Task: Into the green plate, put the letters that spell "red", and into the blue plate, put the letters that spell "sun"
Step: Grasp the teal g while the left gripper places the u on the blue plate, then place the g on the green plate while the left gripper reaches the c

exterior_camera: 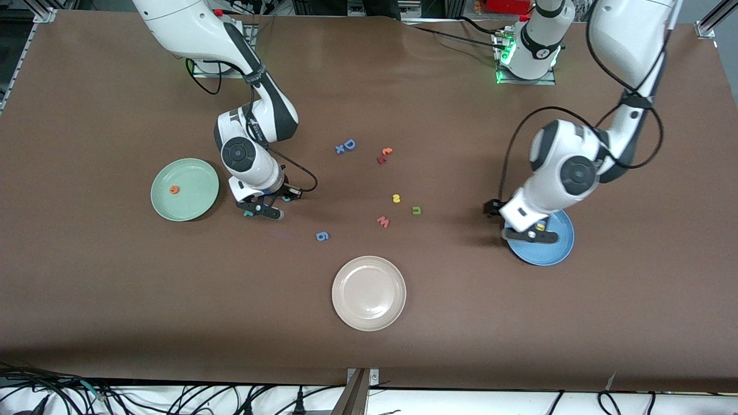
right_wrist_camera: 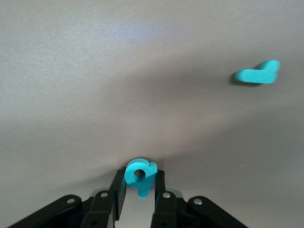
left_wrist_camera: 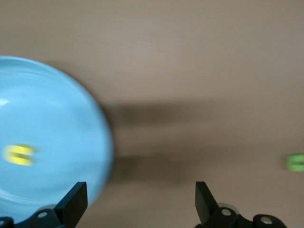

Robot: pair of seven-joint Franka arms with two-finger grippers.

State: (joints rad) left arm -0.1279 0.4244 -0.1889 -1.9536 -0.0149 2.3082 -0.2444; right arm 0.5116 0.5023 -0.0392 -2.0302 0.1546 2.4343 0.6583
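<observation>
One beige plate [exterior_camera: 369, 293], three plates total

light: even, overhead | shadows: soft | left wrist view: motion-blurred

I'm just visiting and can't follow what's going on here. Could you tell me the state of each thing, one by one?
right gripper: shut on the teal "d".
teal "r": loose on the table.
left gripper: open, empty, over the blue plate's edge.
blue plate: holds a yellow letter.
green plate: holds the orange "e".
beige-white plate: empty.
</observation>
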